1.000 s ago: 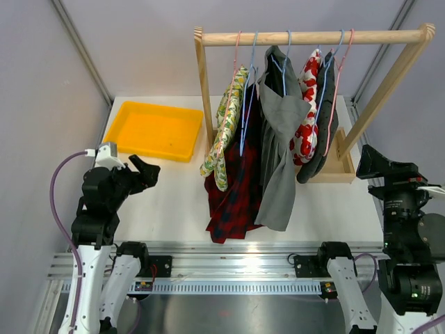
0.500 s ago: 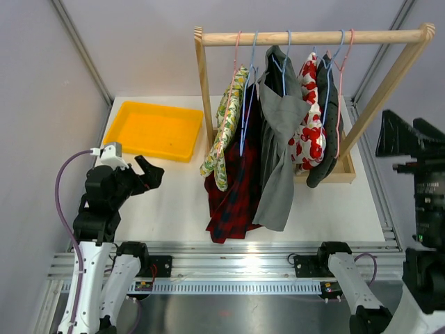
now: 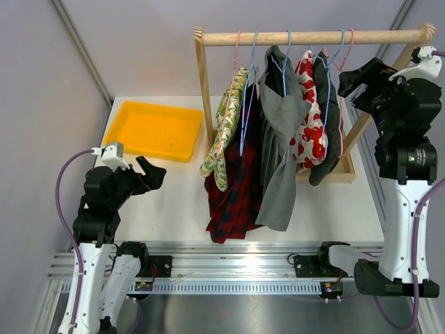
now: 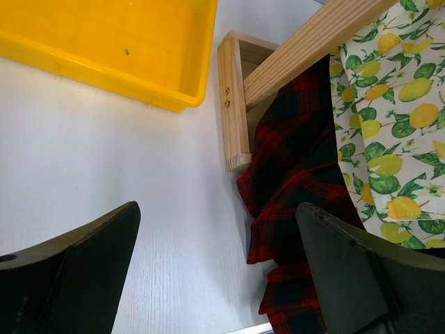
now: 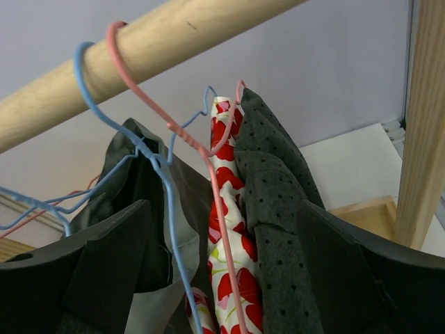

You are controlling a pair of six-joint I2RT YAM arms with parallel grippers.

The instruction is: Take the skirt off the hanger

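A wooden rack's rail (image 3: 313, 37) carries several wire hangers with clothes: a lemon-print piece (image 3: 226, 125), a red plaid piece (image 3: 236, 188), a grey dress (image 3: 281, 153), a red-flowered white piece (image 3: 309, 139) and a dark grey dotted piece (image 3: 328, 132). My right gripper (image 3: 351, 75) is open, high at the rail's right end. In the right wrist view (image 5: 229, 278) its jaws stand either side of a pink hanger (image 5: 215, 202), the flowered piece (image 5: 233, 271) and the dotted piece (image 5: 278, 229), with gaps showing. My left gripper (image 3: 149, 174) is open and empty over the table, left of the plaid hem (image 4: 299, 174).
A yellow tray (image 3: 154, 129) sits at the back left, also in the left wrist view (image 4: 104, 42). The rack's sloping right post (image 3: 389, 83) stands close by my right gripper. A blue hanger (image 5: 167, 202) hangs left of the pink one. The rack's foot (image 4: 233, 104) rests on the table.
My right arm has moved from the right edge to the rail's right end. The right-hand garments have swung slightly. My left gripper has barely moved.
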